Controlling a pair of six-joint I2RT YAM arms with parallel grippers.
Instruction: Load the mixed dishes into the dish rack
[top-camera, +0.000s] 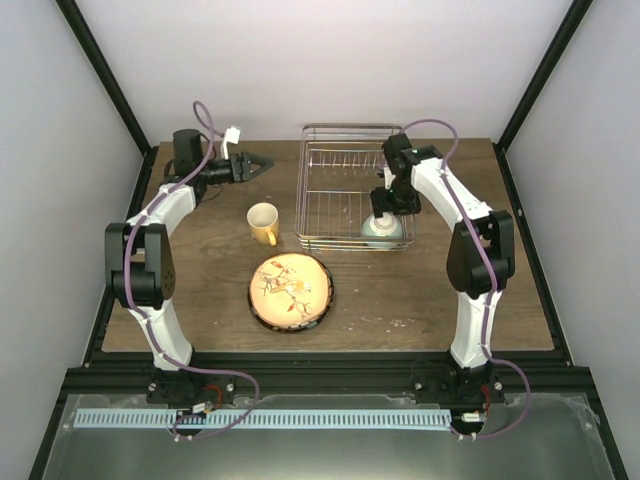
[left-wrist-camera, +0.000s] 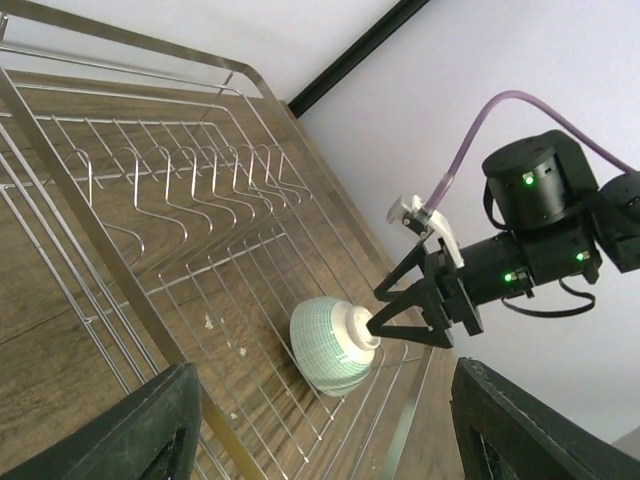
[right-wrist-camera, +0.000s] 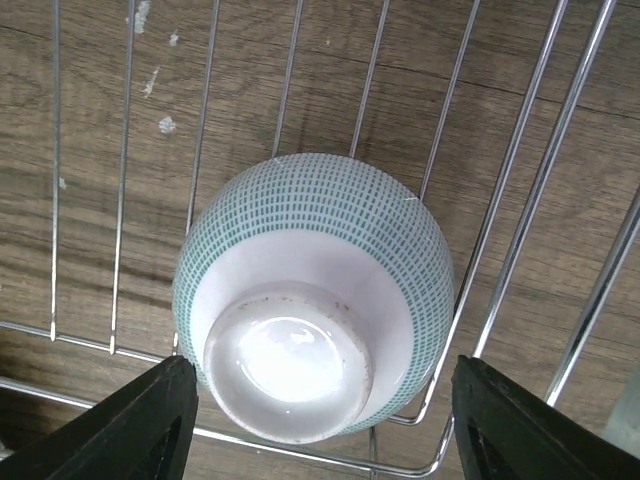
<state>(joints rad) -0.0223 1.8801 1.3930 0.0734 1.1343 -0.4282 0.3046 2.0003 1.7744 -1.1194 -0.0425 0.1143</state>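
A pale-teal bowl (top-camera: 383, 232) lies upside down in the near right corner of the silver wire dish rack (top-camera: 330, 195). My right gripper (top-camera: 386, 206) hovers just above it, open, with a finger on either side of the bowl (right-wrist-camera: 310, 290) and not gripping it. The left wrist view shows the bowl (left-wrist-camera: 330, 348) and the right gripper (left-wrist-camera: 400, 312) over its foot. My left gripper (top-camera: 256, 165) is open and empty, left of the rack. A yellow mug (top-camera: 263, 222) and an orange-cream floral plate with a dark rim (top-camera: 291, 291) sit on the table. No other plates are in view.
The rack's upright plate prongs (left-wrist-camera: 190, 175) stand in a row along its far half with nothing in them. The mug stands close to the rack's left wall (top-camera: 299, 200). The wooden table (top-camera: 420, 300) is enclosed by pale walls with black frame posts.
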